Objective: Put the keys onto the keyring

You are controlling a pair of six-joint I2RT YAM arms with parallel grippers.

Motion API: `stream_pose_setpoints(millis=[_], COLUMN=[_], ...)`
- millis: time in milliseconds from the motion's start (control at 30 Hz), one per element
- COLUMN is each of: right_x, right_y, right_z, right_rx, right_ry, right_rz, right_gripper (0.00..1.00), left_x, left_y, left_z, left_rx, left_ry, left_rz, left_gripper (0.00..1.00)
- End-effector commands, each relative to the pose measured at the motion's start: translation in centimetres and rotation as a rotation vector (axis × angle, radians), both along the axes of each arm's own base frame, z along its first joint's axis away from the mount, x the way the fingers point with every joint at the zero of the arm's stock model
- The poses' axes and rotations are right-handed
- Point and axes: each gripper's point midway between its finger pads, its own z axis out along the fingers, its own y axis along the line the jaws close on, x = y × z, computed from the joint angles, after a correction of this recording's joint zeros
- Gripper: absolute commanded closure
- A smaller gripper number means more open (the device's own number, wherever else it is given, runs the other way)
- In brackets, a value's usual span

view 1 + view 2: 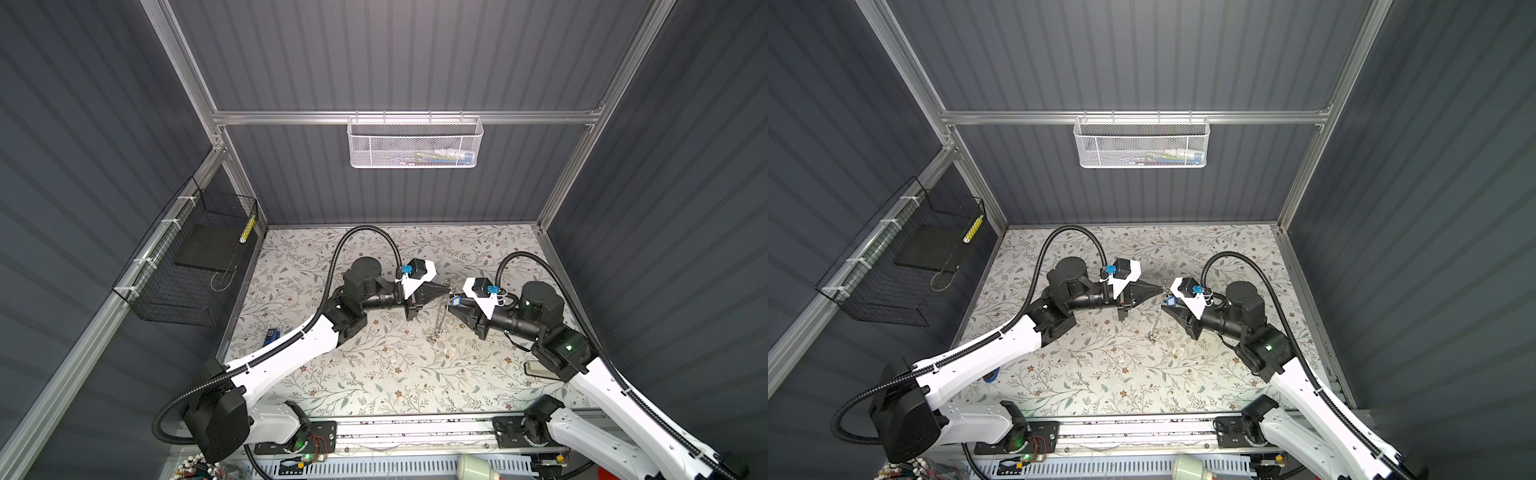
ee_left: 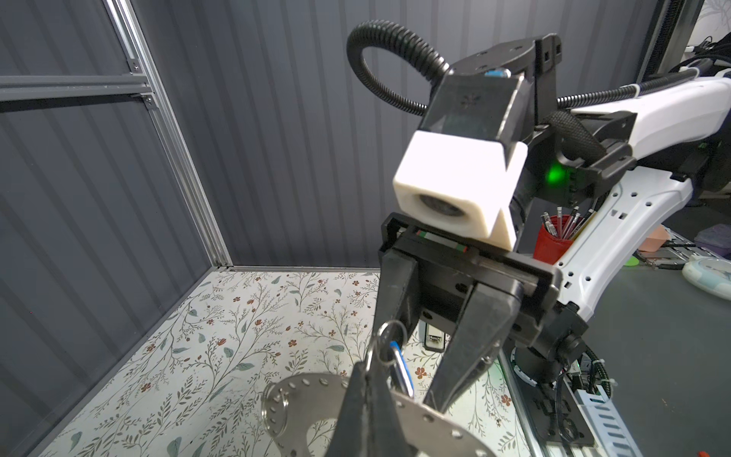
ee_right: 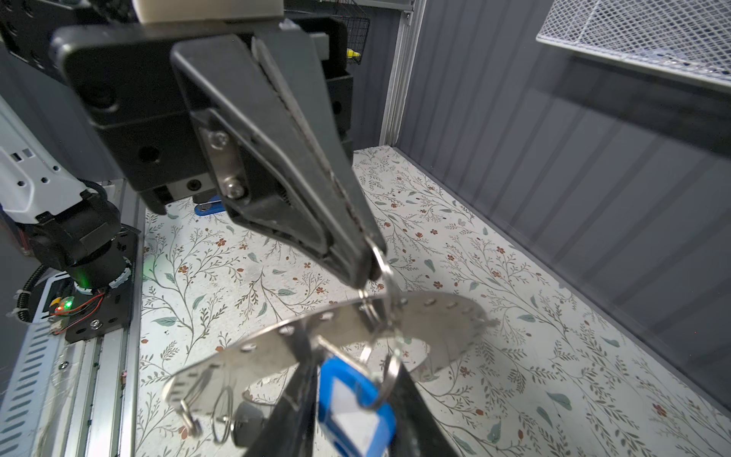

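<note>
My left gripper [image 1: 448,289] [image 2: 368,376] is shut on a small wire loop threaded through the keyring [image 3: 439,316]. The keyring is a flat grey band with holes that hangs above the table, edge-on in both top views [image 1: 439,316] [image 1: 1156,322]. The blue, white-labelled tag [image 3: 356,403] [image 2: 401,368] of the silvery key sits between the fingers of my right gripper [image 3: 350,360] [image 1: 453,301]. That gripper is open around the tag, and floor shows between the tag and one finger [image 2: 474,336]. A black oval key [image 3: 247,419] dangles from a small ring on the band.
A blue block [image 1: 272,336] lies on the floral table by the left arm. A pale flat item [image 1: 538,370] lies under the right arm. A black wire basket [image 1: 187,270] hangs on the left wall and a white mesh basket [image 1: 415,143] on the back rail.
</note>
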Motion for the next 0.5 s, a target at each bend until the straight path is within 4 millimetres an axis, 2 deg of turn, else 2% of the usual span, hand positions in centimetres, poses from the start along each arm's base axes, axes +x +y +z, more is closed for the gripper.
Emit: stream_pose_setpoints(millis=[0, 233, 333, 467], right_x=[-0.9, -1.8, -2.2, -2.3], right_y=[0.2, 0.9, 1.2, 1.4], right_z=[0.9, 1.0, 0.3, -0.2], right_rx=[0.024, 0.037, 0.017, 0.006], right_ry=[-0.043, -0.015, 0.027, 0.064], right_rz=[0.041, 0.118, 0.159, 0.188], right_gripper=[0.71, 0.82, 0.91, 0.92], left_x=[-0.5, -1.3, -1.7, -2.1], left_y=[0.6, 0.7, 0.8, 1.1], left_z=[0.8, 0.8, 0.8, 0.9], left_rx=[-0.012, -0.009, -0.001, 0.003], left_ry=[-0.038, -0.054, -0.063, -0.064], left_rz=[-0.009, -0.049, -0.074, -0.101], left_gripper=[1.00, 1.00, 1.00, 1.00])
